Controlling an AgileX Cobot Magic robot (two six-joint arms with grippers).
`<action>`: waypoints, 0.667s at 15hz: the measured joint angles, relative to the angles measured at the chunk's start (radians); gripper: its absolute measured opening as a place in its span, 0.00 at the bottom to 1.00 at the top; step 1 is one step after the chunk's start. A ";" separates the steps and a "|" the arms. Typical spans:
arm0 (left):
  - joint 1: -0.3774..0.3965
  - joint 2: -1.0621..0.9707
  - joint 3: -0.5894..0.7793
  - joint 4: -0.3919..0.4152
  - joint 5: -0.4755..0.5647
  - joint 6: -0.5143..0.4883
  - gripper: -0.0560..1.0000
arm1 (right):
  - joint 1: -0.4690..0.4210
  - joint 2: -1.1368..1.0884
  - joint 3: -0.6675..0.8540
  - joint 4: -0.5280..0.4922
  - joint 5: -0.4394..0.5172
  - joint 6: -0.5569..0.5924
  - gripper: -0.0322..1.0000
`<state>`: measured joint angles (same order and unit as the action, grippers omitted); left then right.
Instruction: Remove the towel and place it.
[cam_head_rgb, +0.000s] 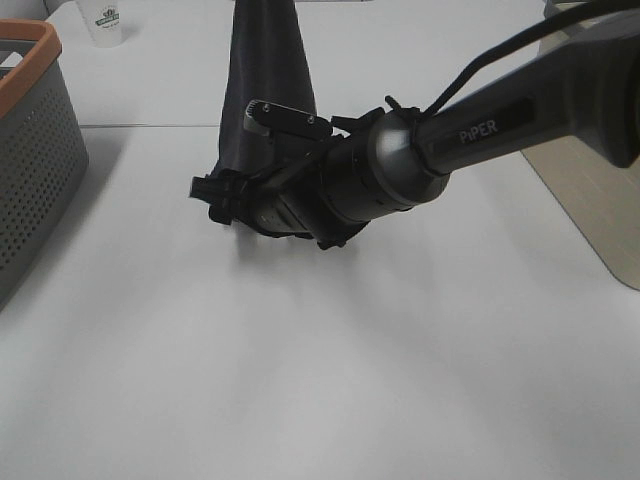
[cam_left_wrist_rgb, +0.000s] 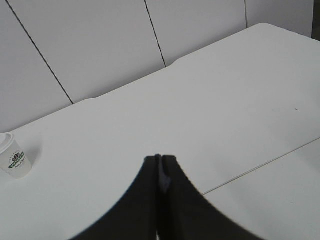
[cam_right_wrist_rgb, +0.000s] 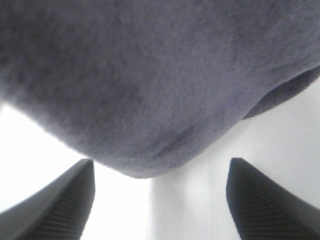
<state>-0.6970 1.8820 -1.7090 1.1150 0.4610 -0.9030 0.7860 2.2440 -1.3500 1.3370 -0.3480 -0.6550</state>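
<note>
White table (cam_head_rgb: 300, 380), pale panelled wall behind. Dark grey towel (cam_head_rgb: 265, 90) hangs from above the high view's frame in a narrow cone, with its wide lower end down at the table near centre. Left gripper (cam_left_wrist_rgb: 161, 158) has its jaws pressed together, with a sliver of grey cloth pinched at the tips. Right gripper (cam_right_wrist_rgb: 161, 165) is at the towel's lower end, jaws apart, cloth edge just ahead of them, not clamped. Grey basket (cam_head_rgb: 40, 150) with an orange rim at left, paper cup (cam_head_rgb: 105, 22) far back.
</note>
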 joint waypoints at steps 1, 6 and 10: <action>0.000 0.000 0.000 0.000 0.000 0.000 0.05 | 0.013 0.002 -0.002 -0.002 -0.010 0.000 0.71; 0.000 0.000 0.000 -0.026 0.001 0.000 0.05 | 0.028 0.010 -0.047 -0.032 -0.105 0.000 0.70; 0.000 0.000 0.000 -0.035 0.000 0.006 0.05 | 0.028 0.050 -0.060 -0.036 -0.129 0.000 0.57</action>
<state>-0.6970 1.8820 -1.7090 1.0800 0.4610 -0.8970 0.8140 2.2940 -1.4100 1.3010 -0.4770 -0.6550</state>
